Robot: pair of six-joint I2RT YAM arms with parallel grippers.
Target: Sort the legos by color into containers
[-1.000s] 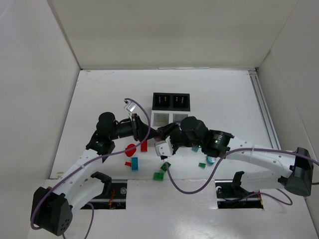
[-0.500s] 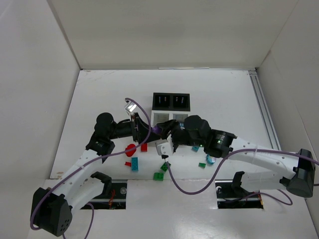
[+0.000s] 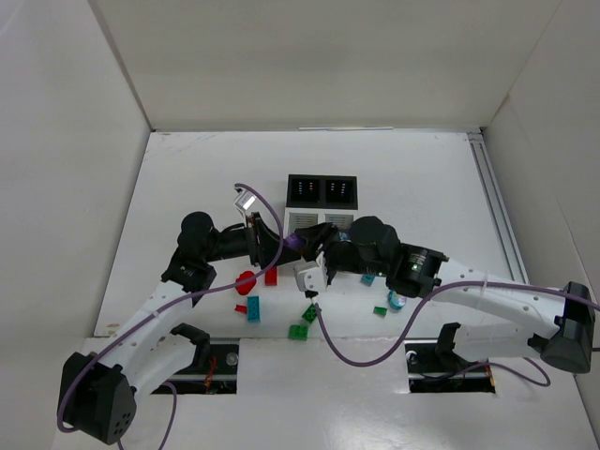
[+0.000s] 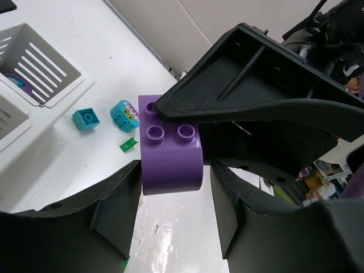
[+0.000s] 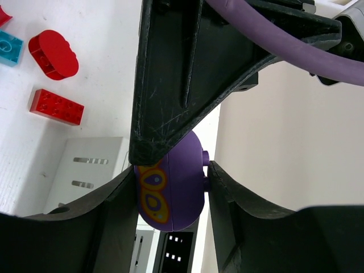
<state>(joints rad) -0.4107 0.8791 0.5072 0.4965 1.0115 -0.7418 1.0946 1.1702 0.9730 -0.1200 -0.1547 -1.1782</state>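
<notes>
A matte white tabletop (image 3: 422, 178) sits boxed in by plain white walls (image 3: 309, 56). At mid-frame in the top view, the left gripper (image 4: 173, 185) and right gripper (image 5: 170, 199) meet over the white slatted plastic bins (image 3: 302, 222), just below the black bins (image 3: 322, 189). The wrist views show the right gripper's fingers clamped on, and the left gripper's fingers still open around, a glossy purple plastic lego (image 4: 170, 159) (studded on one face, rounded, with yellow ovals printed on its side). Towards the lower left lie a smooth red oval piece (image 3: 246, 281), a red studded brick (image 3: 271, 276) and a teal brick (image 3: 253, 308).
</notes>
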